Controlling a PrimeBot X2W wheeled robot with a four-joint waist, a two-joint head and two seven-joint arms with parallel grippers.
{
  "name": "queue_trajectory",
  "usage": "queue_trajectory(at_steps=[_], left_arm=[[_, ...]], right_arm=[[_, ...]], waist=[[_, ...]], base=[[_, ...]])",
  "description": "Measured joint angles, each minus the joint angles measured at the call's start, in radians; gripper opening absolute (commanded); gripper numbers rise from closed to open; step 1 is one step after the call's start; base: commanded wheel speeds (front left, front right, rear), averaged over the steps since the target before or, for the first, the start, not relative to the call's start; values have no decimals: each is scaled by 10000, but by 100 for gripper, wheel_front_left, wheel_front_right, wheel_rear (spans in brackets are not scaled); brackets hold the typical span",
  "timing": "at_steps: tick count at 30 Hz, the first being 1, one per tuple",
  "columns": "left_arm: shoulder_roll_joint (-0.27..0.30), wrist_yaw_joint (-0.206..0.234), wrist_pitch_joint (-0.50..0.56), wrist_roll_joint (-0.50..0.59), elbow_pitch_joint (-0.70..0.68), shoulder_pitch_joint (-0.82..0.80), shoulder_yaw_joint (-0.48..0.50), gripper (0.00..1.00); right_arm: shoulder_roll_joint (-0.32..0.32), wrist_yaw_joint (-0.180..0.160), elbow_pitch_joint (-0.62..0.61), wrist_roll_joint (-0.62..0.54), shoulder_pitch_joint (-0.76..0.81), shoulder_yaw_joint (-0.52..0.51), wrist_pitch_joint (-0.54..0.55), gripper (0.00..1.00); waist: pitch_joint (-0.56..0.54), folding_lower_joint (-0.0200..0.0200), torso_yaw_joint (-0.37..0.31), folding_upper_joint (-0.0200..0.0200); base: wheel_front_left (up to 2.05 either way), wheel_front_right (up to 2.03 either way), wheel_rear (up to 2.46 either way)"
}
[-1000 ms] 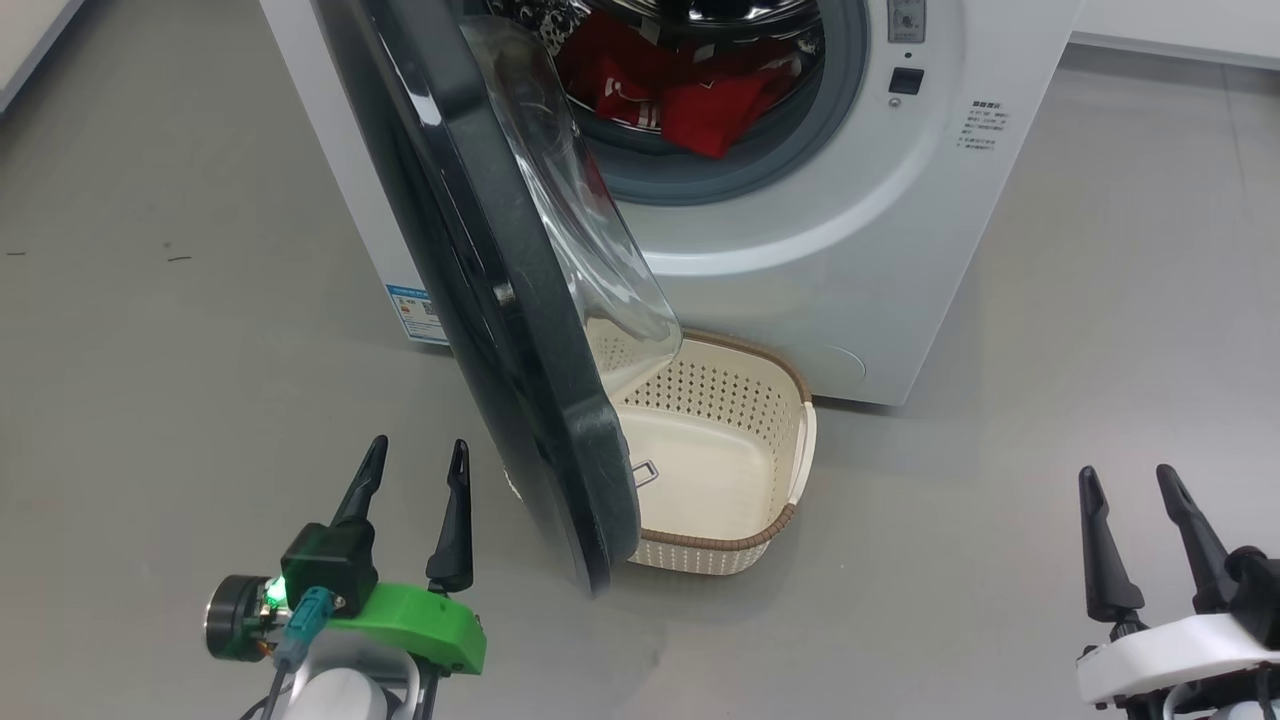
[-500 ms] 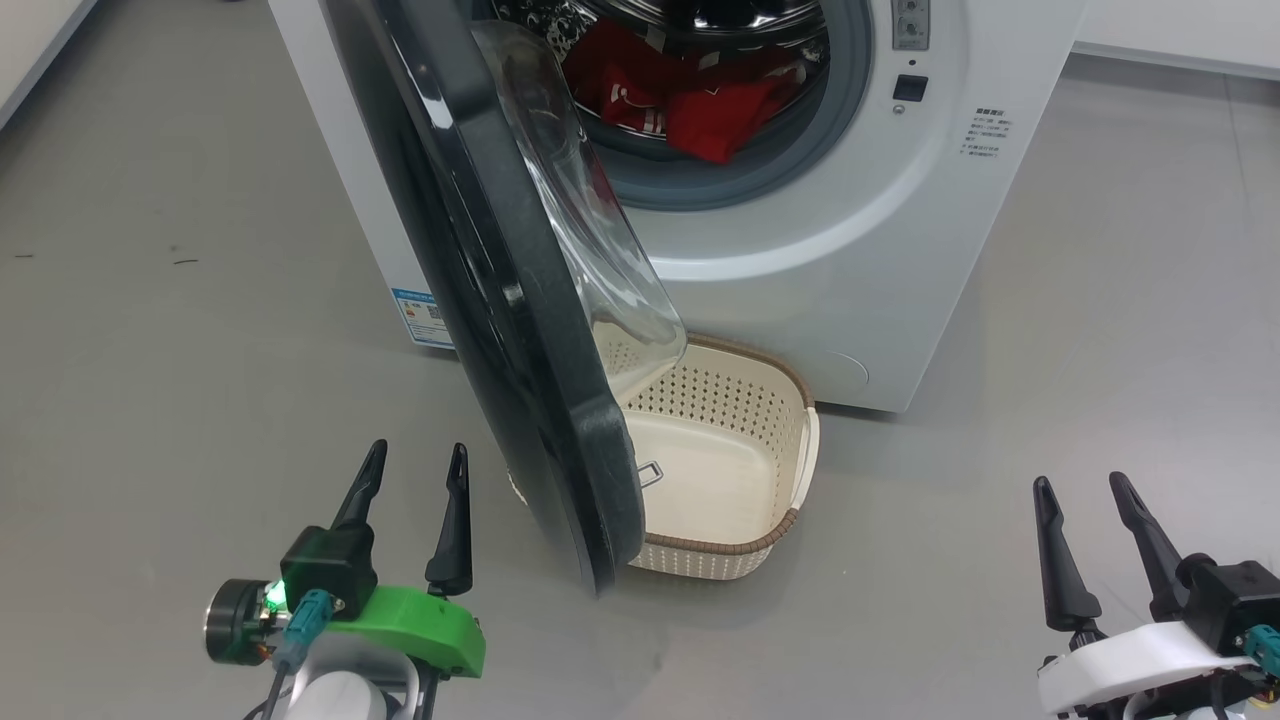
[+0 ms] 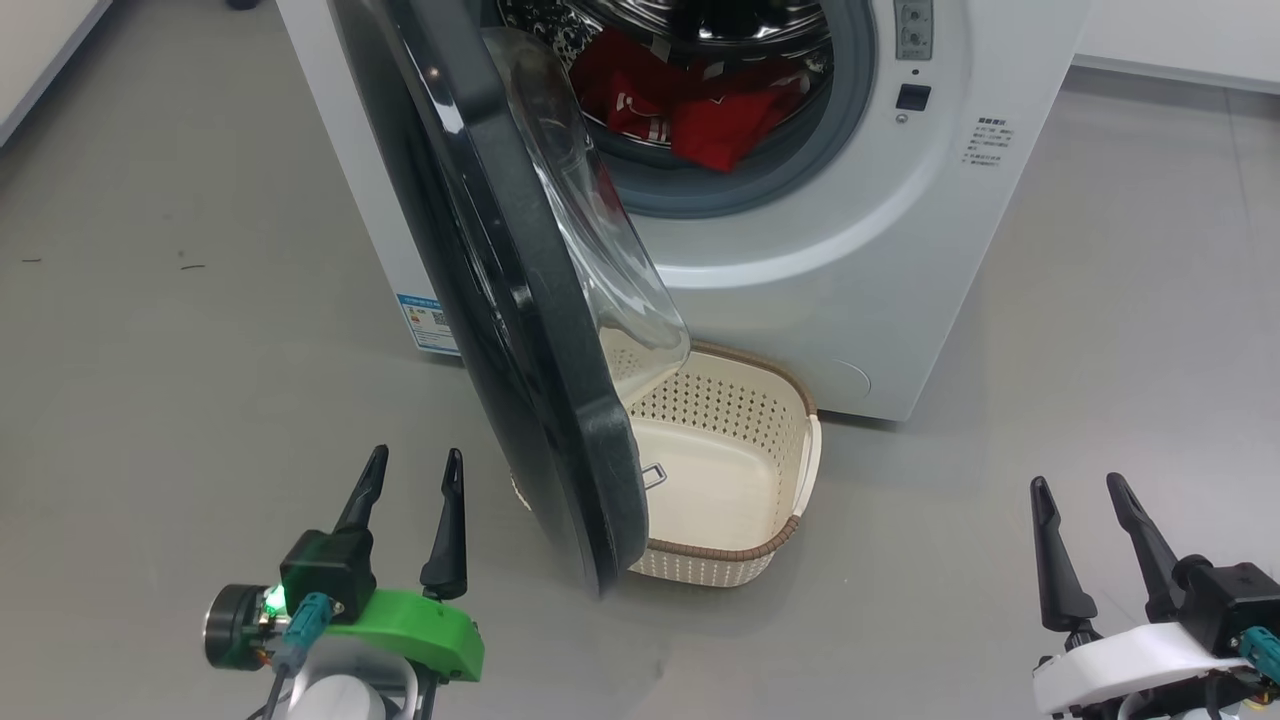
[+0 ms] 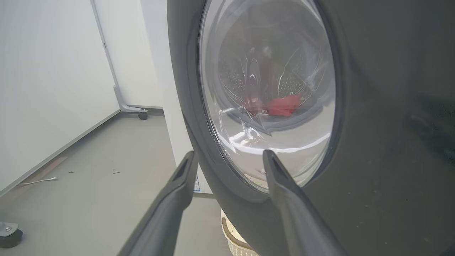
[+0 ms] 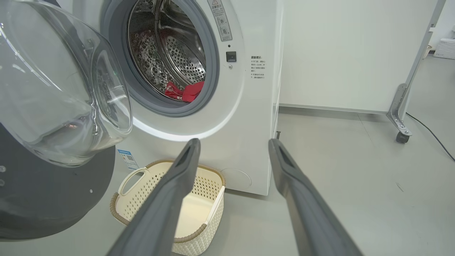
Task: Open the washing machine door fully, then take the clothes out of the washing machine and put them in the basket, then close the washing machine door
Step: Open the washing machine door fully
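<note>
- Closest to me are two grippers. The left gripper (image 3: 416, 455) sits low on the left and the right gripper (image 3: 1076, 480) low on the right. Each has its fingers spread and holds nothing, and both hang over grey floor (image 3: 150, 350).
- Just right of the left gripper stands the one door (image 3: 500, 300), partly open and edge-on. It stands between that gripper and the basket, with its glass bowl bulging toward the washer.
- One basket (image 3: 740, 550) sits on the floor against the washer's foot, below the opening. The door's lower edge hides its left part in the head view, while the right wrist view shows both white handles.
- One washer (image 3: 820, 300) stands behind it, with a blue label (image 3: 425, 322) low on its front beside the door.
- The red clothes (image 3: 720, 125) lie heaped at the bottom of the drum (image 5: 177, 53), near its mouth. I cannot count the pieces. The drum's shiny patterned metal wall shows at their upper left.
- From the left wrist the door's outer face blocks the way, and the red shows blurred through the glass. The right wrist looks straight into the drum.
- Farthest off are white panels on wheeled feet. There is one caster (image 5: 402, 137) with a dark cable (image 5: 430, 131) on the right, and another caster (image 4: 142, 114) with a thin white cable (image 4: 39, 181) on the left.
</note>
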Motion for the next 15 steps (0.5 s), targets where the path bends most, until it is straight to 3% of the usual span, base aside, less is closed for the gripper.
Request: queue_trajectory(at_steps=[1,3,15], left_arm=[[0,0,0,0,17,2,2,43],[0,0,0,0,36,5,0,3],[0,0,0,0,42,32,44,0]], right_arm=[[19,0,8,-8,2,-2,0,100],[50,0,8,-15,2,-27,0,100],[130,92,73,-176,5,-119,0,100]], waist=[[-20,0,0,0],[-43,0,3,0],[-92,0,-10,0]], base=[[0,0,0],[0,0,0],[0,0,0]])
